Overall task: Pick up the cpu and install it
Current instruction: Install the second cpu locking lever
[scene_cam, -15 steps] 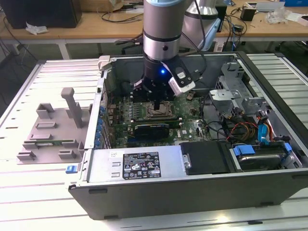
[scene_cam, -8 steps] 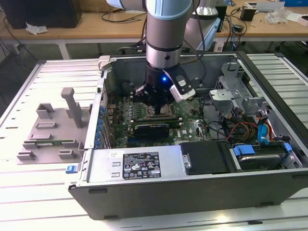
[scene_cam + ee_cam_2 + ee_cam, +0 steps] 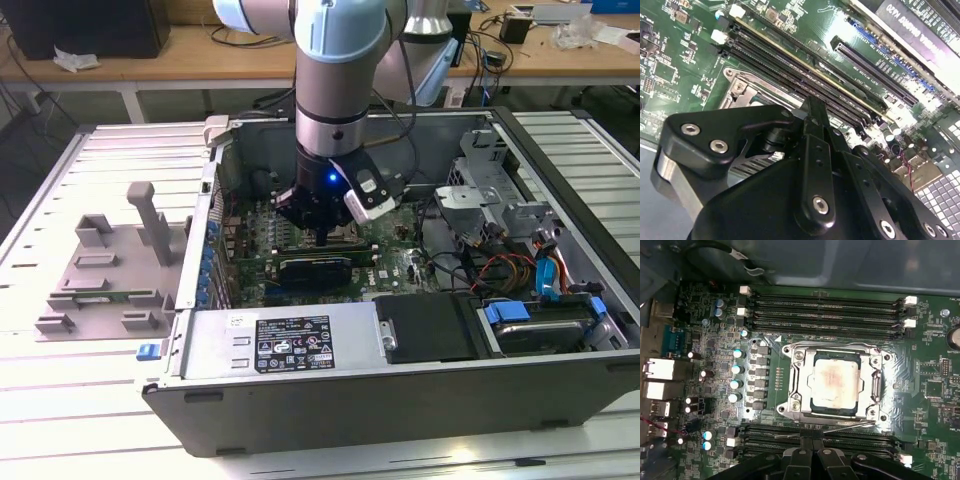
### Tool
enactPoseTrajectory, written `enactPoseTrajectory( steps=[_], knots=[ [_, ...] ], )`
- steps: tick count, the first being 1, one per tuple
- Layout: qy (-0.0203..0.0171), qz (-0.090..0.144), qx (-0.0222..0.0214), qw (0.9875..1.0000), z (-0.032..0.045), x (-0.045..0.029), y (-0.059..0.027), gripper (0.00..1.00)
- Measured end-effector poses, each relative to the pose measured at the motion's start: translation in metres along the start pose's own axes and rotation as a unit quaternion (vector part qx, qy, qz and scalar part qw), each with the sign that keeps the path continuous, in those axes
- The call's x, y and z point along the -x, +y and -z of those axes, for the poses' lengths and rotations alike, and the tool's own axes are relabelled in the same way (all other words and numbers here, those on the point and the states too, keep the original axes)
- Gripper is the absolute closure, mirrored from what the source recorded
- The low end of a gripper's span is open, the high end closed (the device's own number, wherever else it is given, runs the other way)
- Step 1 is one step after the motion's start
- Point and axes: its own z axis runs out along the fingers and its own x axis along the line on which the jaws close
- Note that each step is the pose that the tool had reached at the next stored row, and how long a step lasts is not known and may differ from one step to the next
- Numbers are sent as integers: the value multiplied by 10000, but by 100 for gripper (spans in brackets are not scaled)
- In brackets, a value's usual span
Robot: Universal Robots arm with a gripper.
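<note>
Arm (image 3: pixel 335 80) pointing straight down, end effector (image 3: pixel 320 238) lowered, fingers (image 3: pixel 812 460) together

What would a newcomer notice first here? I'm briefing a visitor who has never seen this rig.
First, the pale blue robot arm reaching down into the open computer case, its black tool just above the green motherboard. In the first wrist view, the cpu lies in the metal socket frame, between rows of memory slots.
</note>
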Motion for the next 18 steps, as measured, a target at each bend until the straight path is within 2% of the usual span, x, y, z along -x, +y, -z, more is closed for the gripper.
enactPoseTrajectory(
  steps=[3,6,8,9,10,11,13,15,18],
  knots=[
    [-15,2,29,10000,-8,-37,1,89],
    [-53,7,55,10000,-20,-137,2,89],
    [-82,11,133,9999,-39,-208,-19,89],
    [-108,16,192,9998,-44,-219,-37,89],
    [-135,20,279,9995,-45,-230,-56,89],
    [-153,23,344,9993,-47,-240,-67,89],
    [-181,28,441,9989,-51,-261,-86,89],
    [-209,34,492,9986,-66,-293,-121,89],
    [-223,36,510,9984,-86,-297,-129,89]
  ],
)
